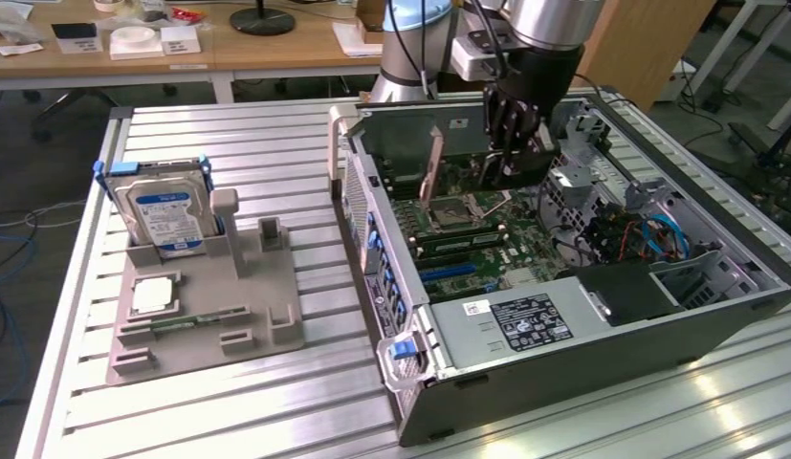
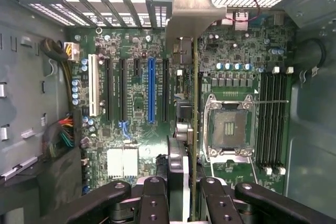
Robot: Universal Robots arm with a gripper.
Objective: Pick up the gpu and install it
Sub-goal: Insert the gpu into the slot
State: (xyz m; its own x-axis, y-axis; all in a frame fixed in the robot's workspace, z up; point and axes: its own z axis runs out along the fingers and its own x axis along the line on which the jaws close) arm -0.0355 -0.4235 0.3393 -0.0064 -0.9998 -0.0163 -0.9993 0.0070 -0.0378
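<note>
My gripper (image 1: 514, 153) hangs inside the open computer case (image 1: 701, 320), over the green motherboard (image 1: 478, 239). It is shut on the gpu (image 1: 528, 170), a dark flat card held on edge between the fingers. In the wrist view the gpu (image 2: 195, 108) shows edge-on, a thin brownish board line running from my gripper (image 2: 181, 195) to its metal bracket (image 2: 190, 9) at the case's rear slots. It hovers above the motherboard (image 2: 131, 145), beside the empty processor socket (image 2: 231, 127) and a little off from the blue expansion slot (image 2: 151, 90). Whether the card touches a slot I cannot tell.
On the exterior view's left a grey holder (image 1: 249, 316) carries a silver hard drive (image 1: 165, 215), a square chip (image 1: 153, 296) and a narrow green memory stick (image 1: 178, 328). Blue clips (image 1: 376, 258) line the case's rear wall. Power supply (image 1: 529, 320) and cables (image 1: 644, 239) fill the near end.
</note>
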